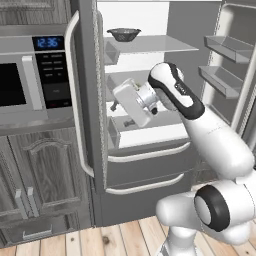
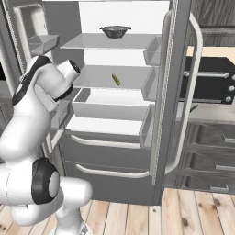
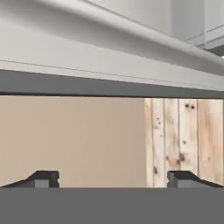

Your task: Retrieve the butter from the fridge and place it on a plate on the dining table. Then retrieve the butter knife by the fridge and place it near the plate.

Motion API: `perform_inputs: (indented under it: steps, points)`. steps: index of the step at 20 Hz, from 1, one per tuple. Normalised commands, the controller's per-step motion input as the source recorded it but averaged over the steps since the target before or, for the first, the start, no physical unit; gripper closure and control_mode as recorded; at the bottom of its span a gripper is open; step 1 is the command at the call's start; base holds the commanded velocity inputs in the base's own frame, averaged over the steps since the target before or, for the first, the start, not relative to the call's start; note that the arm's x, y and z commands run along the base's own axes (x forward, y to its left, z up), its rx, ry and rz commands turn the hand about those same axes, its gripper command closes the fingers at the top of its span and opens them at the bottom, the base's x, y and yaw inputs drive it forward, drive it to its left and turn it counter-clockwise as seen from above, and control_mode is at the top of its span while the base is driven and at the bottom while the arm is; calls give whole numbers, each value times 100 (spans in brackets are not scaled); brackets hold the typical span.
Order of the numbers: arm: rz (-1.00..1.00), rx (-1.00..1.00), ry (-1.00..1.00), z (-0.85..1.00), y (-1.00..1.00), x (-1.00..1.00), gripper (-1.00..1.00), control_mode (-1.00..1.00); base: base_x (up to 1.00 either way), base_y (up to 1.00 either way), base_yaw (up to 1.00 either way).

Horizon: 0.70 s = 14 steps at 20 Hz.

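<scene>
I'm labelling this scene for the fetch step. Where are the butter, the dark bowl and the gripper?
butter [image 2: 116, 80]: right base view, middle of the stick on the middle shelf.
dark bowl [image 1: 123, 34]: left base view, its side wall.
gripper [image 3: 113, 178]: hand view, between the open fingertips.

fridge [image 2: 114, 179] dark grey | butter [image 2: 116, 80] yellow-green | bowl [image 2: 114, 31] dark | floor [image 2: 183, 215] pale wood

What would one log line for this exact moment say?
fridge: doors open | butter: on middle shelf, untouched | bowl: top shelf | gripper: fingers open, empty, hand at fridge front
</scene>
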Motion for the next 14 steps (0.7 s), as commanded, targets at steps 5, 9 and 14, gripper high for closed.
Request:
perform_inputs:
  steps: [5, 9, 14]
  points:
    - [0, -62, 0, -29, -90, -41, -100, -100, 0, 0, 0]
    - [6, -80, -3, -29, -82, -54, -100, -100, 0, 0, 0]
    - [13, -79, -1, -39, -85, -17, -100, -100, 0, 0, 0]
